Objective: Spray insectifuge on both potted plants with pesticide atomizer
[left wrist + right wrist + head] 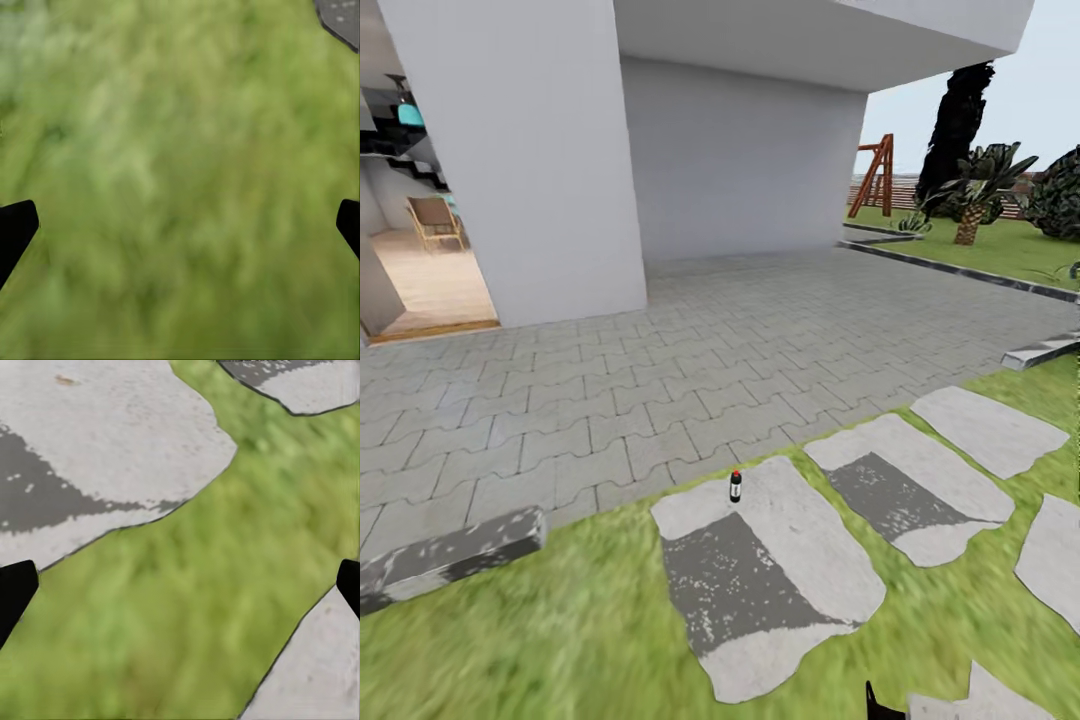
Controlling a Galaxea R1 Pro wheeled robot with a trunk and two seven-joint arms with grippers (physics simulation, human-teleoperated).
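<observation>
Grey interlocking paving fronts a white house wall; a wooden swing frame stands beside a palm.

Green lawn, grey stepping stones, pesticide atomizer upright on nearest stone

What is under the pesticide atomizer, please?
The pesticide atomizer stands upright on the far edge of a large stepping stone set in the lawn. The stone directly beneath its base is bare.
</observation>
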